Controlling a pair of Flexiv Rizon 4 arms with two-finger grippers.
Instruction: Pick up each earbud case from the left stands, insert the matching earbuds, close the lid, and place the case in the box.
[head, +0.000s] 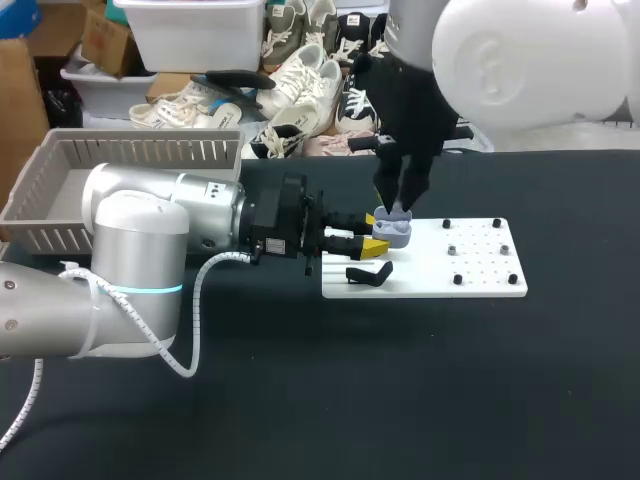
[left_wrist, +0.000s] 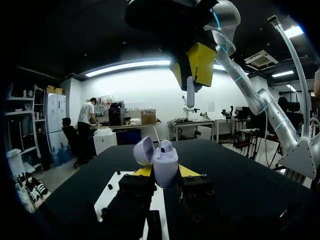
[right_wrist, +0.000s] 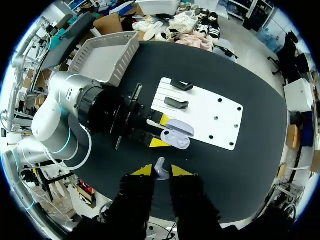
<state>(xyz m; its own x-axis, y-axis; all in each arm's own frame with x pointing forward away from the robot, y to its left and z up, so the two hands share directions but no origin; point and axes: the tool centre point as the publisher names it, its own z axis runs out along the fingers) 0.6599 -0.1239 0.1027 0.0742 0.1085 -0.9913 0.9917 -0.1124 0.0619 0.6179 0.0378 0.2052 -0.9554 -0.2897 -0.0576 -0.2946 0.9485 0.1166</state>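
Note:
My left gripper (head: 376, 236) is shut on a lavender earbud case (head: 393, 231) and holds it over the left end of the white board (head: 470, 268). The case (left_wrist: 165, 167) is upright with its lid (left_wrist: 143, 150) swung open, and one earbud (left_wrist: 166, 146) sits inside. Straight above it hangs my right gripper (left_wrist: 192, 67), pointing down, shut on a pale earbud (left_wrist: 190, 94). The right wrist view has that earbud (right_wrist: 160, 169) between my right gripper's (right_wrist: 161, 171) yellow tips, with the open case (right_wrist: 178, 136) below and the left gripper's fingertips (right_wrist: 159, 143) on either side of it.
Two black stands (right_wrist: 182, 85) (right_wrist: 176, 103) sit on the board's left part; one stand (head: 368, 274) lies just in front of the left gripper. Small black pegs (head: 458, 279) dot the board's right half. A grey basket (head: 130, 160) stands at the back left.

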